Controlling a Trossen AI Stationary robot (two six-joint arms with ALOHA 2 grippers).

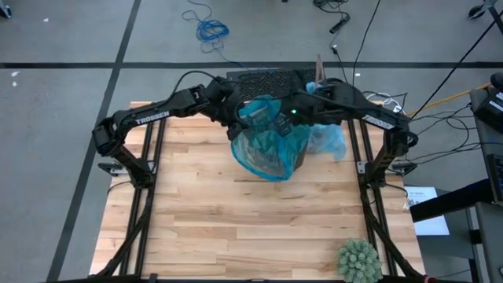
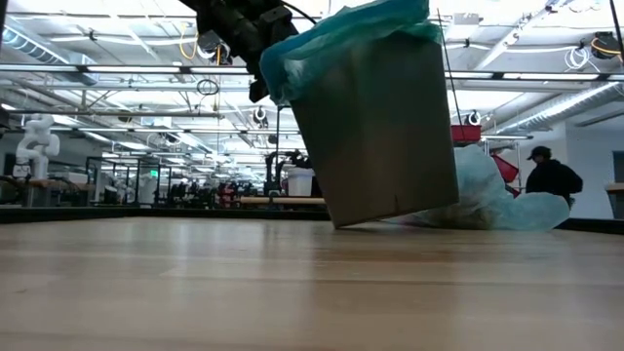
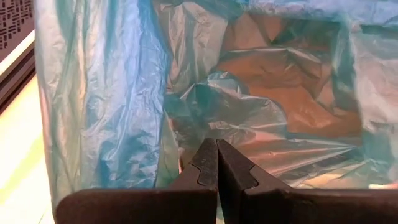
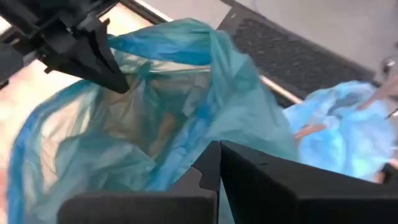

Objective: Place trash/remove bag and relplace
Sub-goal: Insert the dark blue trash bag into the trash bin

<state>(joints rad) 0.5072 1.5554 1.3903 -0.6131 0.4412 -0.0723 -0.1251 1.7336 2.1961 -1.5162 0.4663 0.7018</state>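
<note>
Crumpled pale-blue bag [image 1: 326, 141] beside bin [image 2: 375, 136]

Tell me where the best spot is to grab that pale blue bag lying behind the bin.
Probably the bunched top of the pale blue bag, coming down from above. It lies slumped on the table beside the tilted bin, so the raised crinkled folds offer the only pinchable ridge. The right end effector is nearest, though shut right now.

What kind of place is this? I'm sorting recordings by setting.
Probably a large robotics lab or industrial hall: open ceiling with long strip lights, a white humanoid-looking robot far back, and loose blue cable on the grey concrete floor behind the pale wooden plank table.
</note>
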